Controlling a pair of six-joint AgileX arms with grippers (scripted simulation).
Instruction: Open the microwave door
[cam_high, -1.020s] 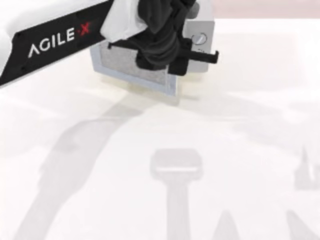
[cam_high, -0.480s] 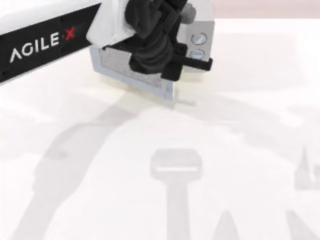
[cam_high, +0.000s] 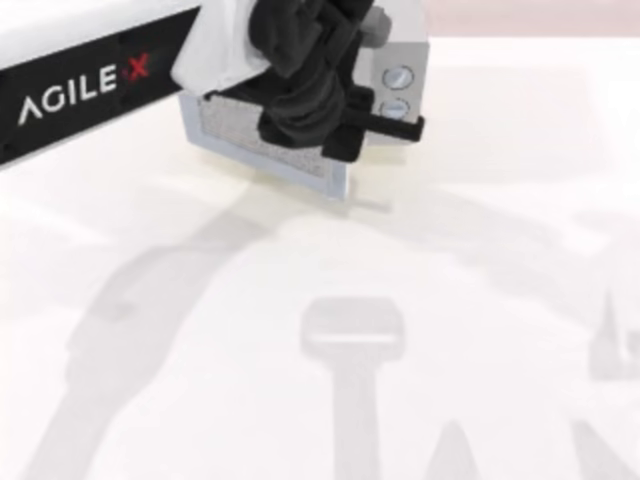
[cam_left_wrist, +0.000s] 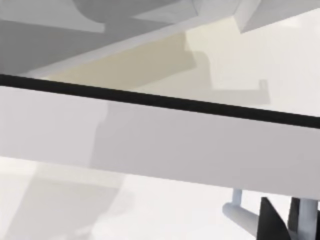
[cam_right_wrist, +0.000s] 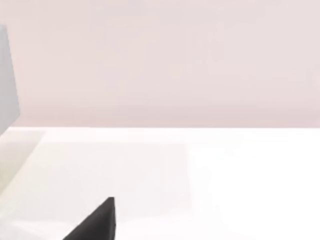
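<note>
The table (cam_high: 480, 300) is bare and white. The left arm (cam_high: 90, 85) reaches in across the microwave (cam_high: 405, 55) at the table's far edge. The microwave door (cam_high: 240, 140) hangs partly open, its free edge swung out toward the viewer, directly beneath the left gripper (cam_high: 385, 125). I cannot tell how its jaws stand. 2 knobs (cam_high: 398, 76) sit just beside the jaws. The right gripper (cam_right_wrist: 95, 222) shows only a dark tip.
</note>
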